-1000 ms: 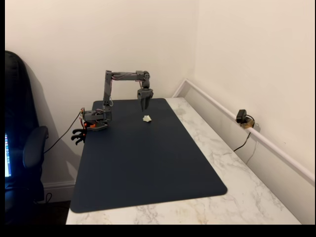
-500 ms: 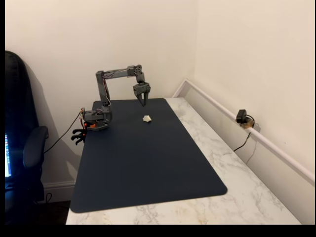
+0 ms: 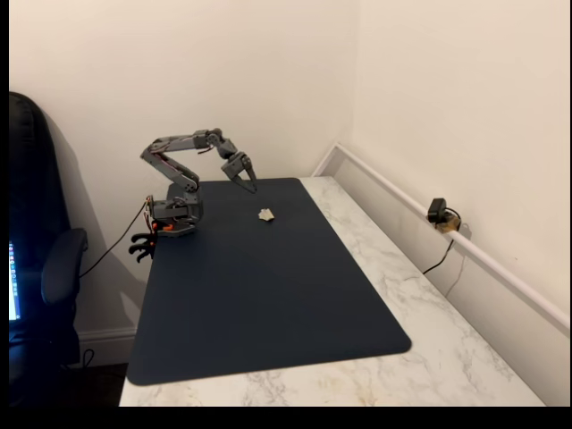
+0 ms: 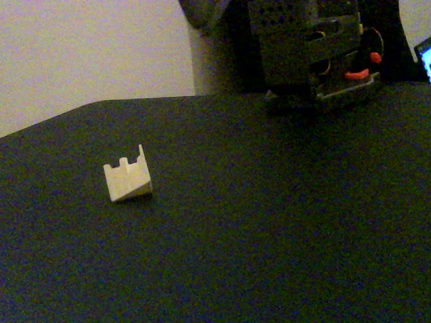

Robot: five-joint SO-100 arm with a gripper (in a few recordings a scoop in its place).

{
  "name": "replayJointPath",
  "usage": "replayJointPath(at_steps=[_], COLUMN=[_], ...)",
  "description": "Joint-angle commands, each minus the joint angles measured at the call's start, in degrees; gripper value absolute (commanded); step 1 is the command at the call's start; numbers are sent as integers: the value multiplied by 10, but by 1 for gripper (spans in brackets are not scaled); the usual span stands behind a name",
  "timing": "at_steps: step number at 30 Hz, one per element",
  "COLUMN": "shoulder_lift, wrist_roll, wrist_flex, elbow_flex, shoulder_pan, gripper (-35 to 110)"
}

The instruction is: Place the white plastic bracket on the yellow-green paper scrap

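Both fixed views show white plastic bracket (image 3: 266, 214) (image 4: 127, 179) alone on dark mat (image 3: 268, 295).

— Where is the gripper (image 3: 251, 186)?
— Raised above the far end of the dark mat (image 3: 268, 295), on the folded grey arm (image 3: 183, 156), well apart from the bracket (image 3: 266, 214).
— And the bracket?
— Alone on the mat; too small to tell more.
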Motion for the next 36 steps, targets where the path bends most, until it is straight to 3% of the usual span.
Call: replayJointPath(at_steps=[1,16,36], shoulder_lift=[95,394,423], wrist_roll=[-25,-62,-178], wrist_flex=[-31,-5,49], elbow_flex=[79,302,330], shoulder_pan=[-4,-3,29], gripper=[0,0,0])
